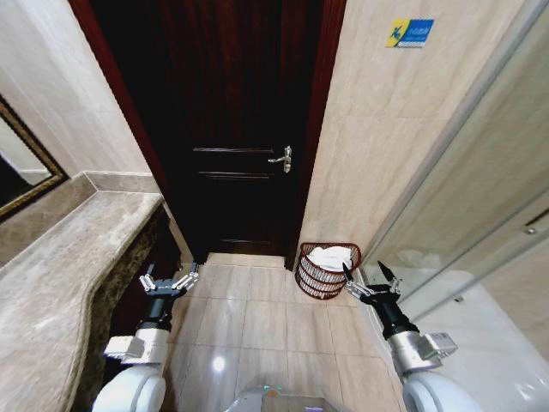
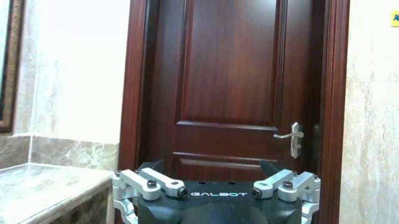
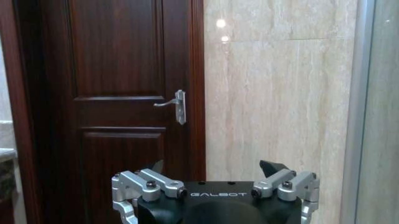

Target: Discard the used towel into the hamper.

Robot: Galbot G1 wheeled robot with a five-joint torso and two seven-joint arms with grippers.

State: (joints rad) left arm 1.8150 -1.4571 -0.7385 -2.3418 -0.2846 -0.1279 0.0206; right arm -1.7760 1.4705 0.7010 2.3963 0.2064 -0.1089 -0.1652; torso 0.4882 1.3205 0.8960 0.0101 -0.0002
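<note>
Beige tiled floor is seen before a dark wooden door. Beside it sits the small reddish-brown wire hamper, apparently holding a white towel. Left gripper and right gripper are held released, empty.

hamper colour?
Dark reddish-brown wire-weave hamper with a white towel inside; the head view shows it best.

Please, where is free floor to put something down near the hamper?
Bare tiles lie between the left gripper and the hamper, in front of the door. It is crowded around the hamper: the wall behind, the right gripper beside it.
</note>
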